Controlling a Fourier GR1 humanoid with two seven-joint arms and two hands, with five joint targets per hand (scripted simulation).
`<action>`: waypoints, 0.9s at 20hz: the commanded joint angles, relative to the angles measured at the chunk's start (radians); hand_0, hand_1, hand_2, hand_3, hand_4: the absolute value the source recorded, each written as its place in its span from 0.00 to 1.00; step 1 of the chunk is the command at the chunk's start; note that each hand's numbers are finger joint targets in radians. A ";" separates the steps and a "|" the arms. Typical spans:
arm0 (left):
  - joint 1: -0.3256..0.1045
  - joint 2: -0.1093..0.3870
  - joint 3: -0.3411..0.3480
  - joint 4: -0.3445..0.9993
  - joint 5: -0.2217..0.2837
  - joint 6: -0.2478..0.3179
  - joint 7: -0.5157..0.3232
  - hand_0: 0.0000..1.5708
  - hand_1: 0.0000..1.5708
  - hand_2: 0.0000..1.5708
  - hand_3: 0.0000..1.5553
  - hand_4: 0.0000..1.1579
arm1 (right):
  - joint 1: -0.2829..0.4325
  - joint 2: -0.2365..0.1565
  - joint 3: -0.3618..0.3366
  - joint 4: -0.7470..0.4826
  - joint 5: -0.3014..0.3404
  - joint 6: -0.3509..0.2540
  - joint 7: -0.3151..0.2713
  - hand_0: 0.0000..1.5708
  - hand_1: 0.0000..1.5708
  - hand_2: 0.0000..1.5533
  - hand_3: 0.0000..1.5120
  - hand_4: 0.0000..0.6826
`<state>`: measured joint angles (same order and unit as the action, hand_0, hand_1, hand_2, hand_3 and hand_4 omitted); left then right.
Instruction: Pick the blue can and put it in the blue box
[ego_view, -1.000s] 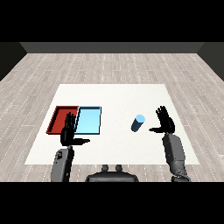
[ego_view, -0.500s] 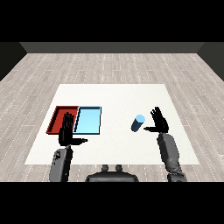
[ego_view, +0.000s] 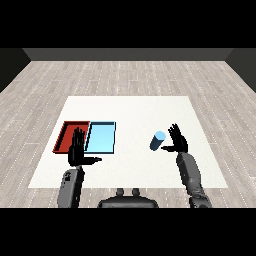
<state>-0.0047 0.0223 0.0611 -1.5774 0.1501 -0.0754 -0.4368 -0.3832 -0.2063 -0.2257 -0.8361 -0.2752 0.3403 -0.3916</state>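
Note:
The blue can (ego_view: 157, 140) stands on the white table (ego_view: 130, 115), right of centre. My right hand (ego_view: 177, 141) is open just to the can's right, fingers spread, a small gap between them. The light blue tray (ego_view: 101, 137) lies left of centre with nothing in it, and the red tray (ego_view: 69, 133) adjoins it on the left. My left hand (ego_view: 77, 151) is open with straight fingers, raised over the front edge of the two trays.
The table's far half and the strip between the blue tray and the can hold nothing. Wooden floor (ego_view: 130, 75) surrounds the table.
My right hand has slid left toward the blue can, closing most of the gap. The left hand and the can have not moved.

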 joint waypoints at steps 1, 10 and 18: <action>0.018 0.021 0.004 -0.055 0.011 -0.009 0.046 0.00 0.00 0.00 0.00 0.00 | -0.040 0.003 0.003 0.073 0.010 -0.011 -0.018 0.00 0.00 0.00 0.00 0.00; 0.010 0.017 0.017 0.032 0.002 -0.021 -0.039 0.00 0.00 0.00 0.00 0.00 | -0.062 0.035 0.025 0.169 0.032 0.002 -0.081 0.00 0.00 0.00 0.00 0.00; 0.003 0.006 0.001 0.013 -0.010 -0.005 -0.029 0.00 0.00 0.00 0.00 0.00 | -0.118 0.034 0.030 0.191 0.034 -0.019 -0.061 0.00 0.00 0.00 0.00 0.00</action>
<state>0.0133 0.0366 0.0695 -1.5973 0.1563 -0.0871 -0.4448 -0.4620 -0.1598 -0.1875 -0.7021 -0.2420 0.3129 -0.4439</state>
